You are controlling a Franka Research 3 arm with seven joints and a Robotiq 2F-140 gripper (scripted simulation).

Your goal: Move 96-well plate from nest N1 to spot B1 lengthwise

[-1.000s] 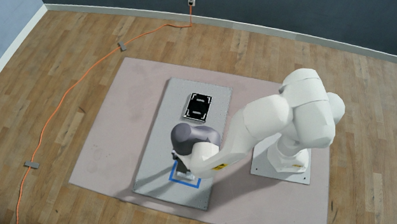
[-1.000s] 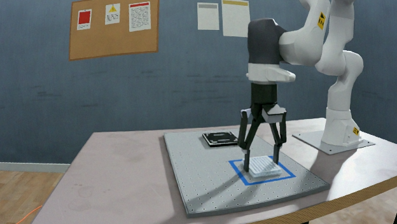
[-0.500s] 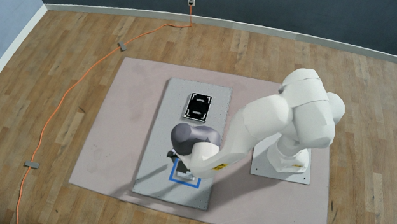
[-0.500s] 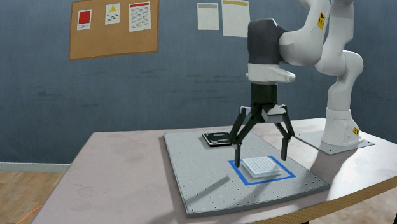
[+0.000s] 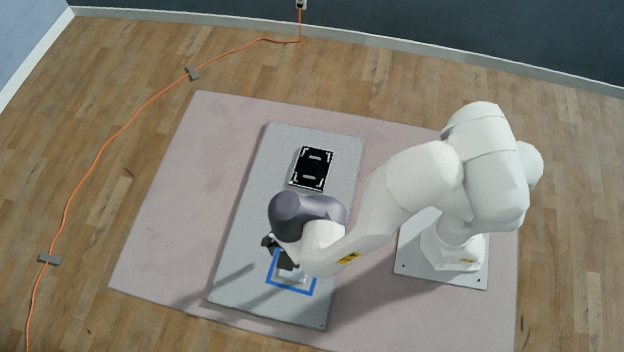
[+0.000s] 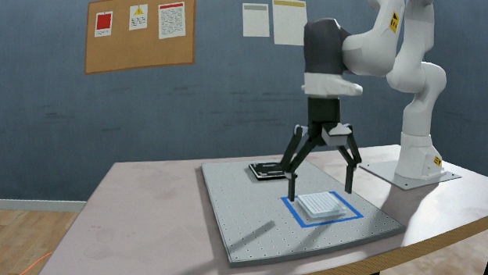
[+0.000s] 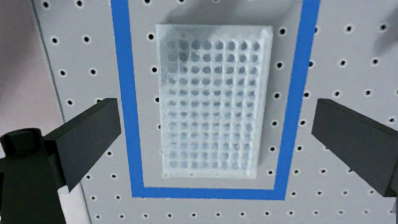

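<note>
The clear 96-well plate [image 7: 210, 100] lies flat on the perforated grey board inside the blue taped outline [image 7: 131, 150], its long side along the outline's long side. It also shows in the side view [image 6: 321, 205] within the blue outline. My gripper [image 6: 320, 187] hangs just above the plate, wide open, with one dark finger on each side and clear of it. In the wrist view the gripper [image 7: 215, 140] has both fingers outside the tape lines. The black plate nest [image 5: 310, 167] sits empty at the board's far end. In the overhead view the arm hides most of the plate [image 5: 292, 274].
The perforated grey board [image 6: 274, 211] lies on the pinkish table. The robot base [image 6: 414, 160] stands on its plate to the right. An orange cable [image 5: 95, 160] runs over the wooden floor on the left.
</note>
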